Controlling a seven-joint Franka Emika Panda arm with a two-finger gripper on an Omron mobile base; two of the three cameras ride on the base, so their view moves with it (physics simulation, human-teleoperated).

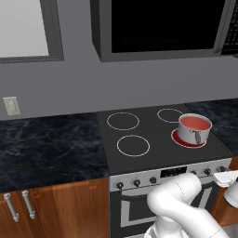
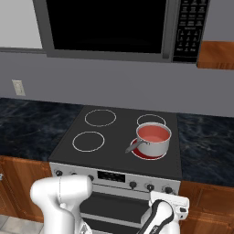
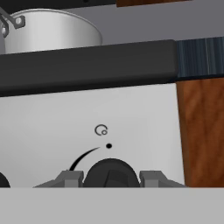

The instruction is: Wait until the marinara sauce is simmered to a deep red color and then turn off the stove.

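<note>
**Hand view: claw lined up on the stove's right-hand knob**

Hand view puts you right at the silver front panel of the stove [image 3: 87, 113], with a black knob [image 3: 110, 173] sitting low in the picture. The gripper [image 3: 110, 178] has one grey fingertip on each side of that knob. The fingers look drawn in as far as they go around it, pinching the knob, though the bottom of the picture cuts off the contact itself, so treat the pinch as likely rather than certain. Above the knob you see a small dot, a curved black mark and a little burner symbol. Over the panel runs the black edge of the cooktop, and behind it the steel side of the pot [image 3: 52, 33].

From the left base view, the pot [image 1: 194, 129] stands on the front right burner, which glows red beneath it. The sauce [image 1: 195, 122] inside is a flat salmon-red, not yet a deep red to my eye. The right base view shows the same sauce [image 2: 153, 132], with the pot handle pointing toward the front left. The other three burner rings are white and bare.

You appear to be in the waiting step, hand already placed. The next move calls for patience: hold until the sauce darkens, then turn the knob back to its off mark.
</note>
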